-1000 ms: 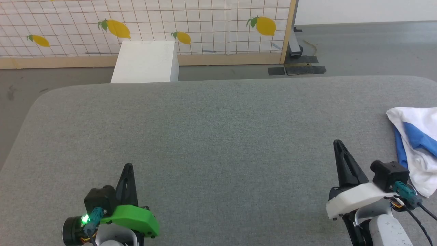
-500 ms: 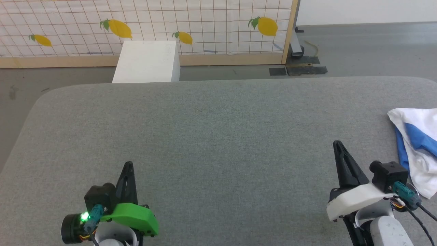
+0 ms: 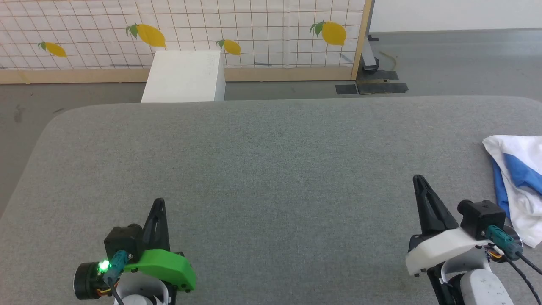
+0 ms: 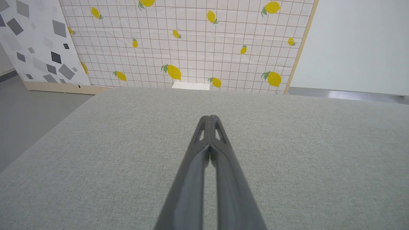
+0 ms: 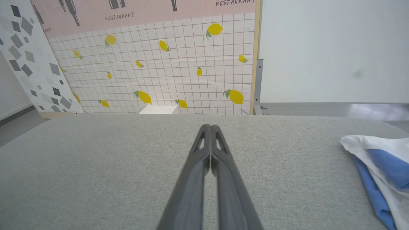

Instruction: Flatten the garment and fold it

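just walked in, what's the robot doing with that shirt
Nothing is being handled yet. The garment, white with blue parts, lies crumpled at the right edge of the grey padded table. The left gripper and right gripper are both shut and empty, pointing out over bare table; the right one is nearer the garment but apart from it. Flattening has not begun.

A grey cloth-covered table (image 3: 262, 169) fills the near scene, with a white box (image 3: 184, 76) on the floor (image 3: 444, 59) beyond its far edge, before a lemon-printed screen (image 3: 254, 29).
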Available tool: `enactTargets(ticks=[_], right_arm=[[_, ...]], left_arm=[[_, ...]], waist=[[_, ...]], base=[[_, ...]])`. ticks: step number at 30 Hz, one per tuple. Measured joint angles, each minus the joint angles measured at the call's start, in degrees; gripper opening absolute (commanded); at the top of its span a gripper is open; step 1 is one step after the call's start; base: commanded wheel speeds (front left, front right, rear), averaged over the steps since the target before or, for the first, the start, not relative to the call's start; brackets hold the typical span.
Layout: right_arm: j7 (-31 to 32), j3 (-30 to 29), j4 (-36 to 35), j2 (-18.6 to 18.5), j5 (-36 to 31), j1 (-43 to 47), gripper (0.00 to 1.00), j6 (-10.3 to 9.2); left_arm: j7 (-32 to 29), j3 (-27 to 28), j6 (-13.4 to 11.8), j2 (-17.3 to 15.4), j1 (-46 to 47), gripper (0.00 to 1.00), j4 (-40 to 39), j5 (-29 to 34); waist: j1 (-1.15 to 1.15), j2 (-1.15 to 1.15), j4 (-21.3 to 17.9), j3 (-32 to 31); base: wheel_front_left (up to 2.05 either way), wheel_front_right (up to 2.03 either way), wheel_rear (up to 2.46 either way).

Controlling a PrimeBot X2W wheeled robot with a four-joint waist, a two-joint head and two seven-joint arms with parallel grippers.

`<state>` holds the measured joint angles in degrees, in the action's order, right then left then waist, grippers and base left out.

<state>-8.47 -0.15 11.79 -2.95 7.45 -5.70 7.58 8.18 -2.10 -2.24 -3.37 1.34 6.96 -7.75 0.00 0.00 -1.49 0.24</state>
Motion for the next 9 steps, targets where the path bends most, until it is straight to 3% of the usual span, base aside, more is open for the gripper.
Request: enactTargets(ticks=[9], right_arm=[[1.1, 0.0, -1.4, 0.0, -0.6, 0.9, 0.00, 0.00]], left_arm=[[-0.9, 0.2, 0.2, 0.0, -0.1, 0.00, -0.7, 1.3]], waist=[[0.00, 0.00, 0.2, 0.0]], base=[[0.00, 0.00, 0.00]])
